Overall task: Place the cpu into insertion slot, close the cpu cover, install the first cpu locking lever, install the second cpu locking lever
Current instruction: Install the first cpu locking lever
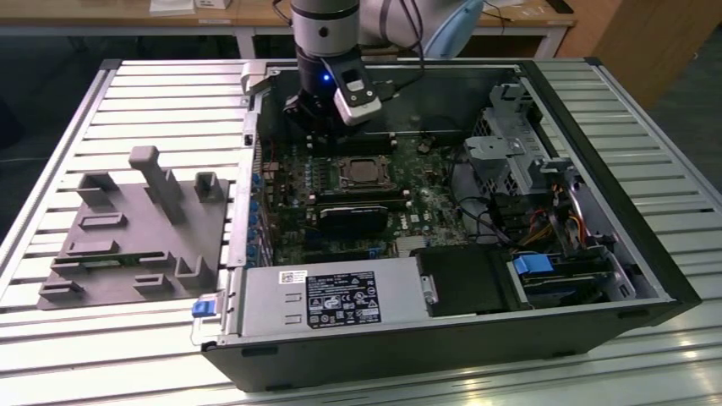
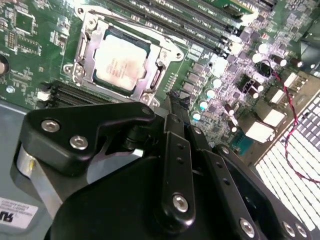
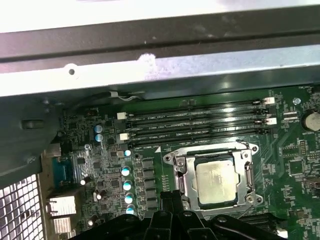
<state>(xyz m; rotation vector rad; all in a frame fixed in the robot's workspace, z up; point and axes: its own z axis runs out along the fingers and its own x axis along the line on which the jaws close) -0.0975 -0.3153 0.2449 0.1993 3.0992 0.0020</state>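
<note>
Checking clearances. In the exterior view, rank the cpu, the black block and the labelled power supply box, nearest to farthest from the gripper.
From the gripper:
1. cpu, just beside it.
2. black block, beyond the cpu.
3. power supply box, along the case's edge.

cpu (image 3: 216, 183) in insertion slot (image 3: 193, 165), cpu cover (image 3: 247, 175) down.
</note>
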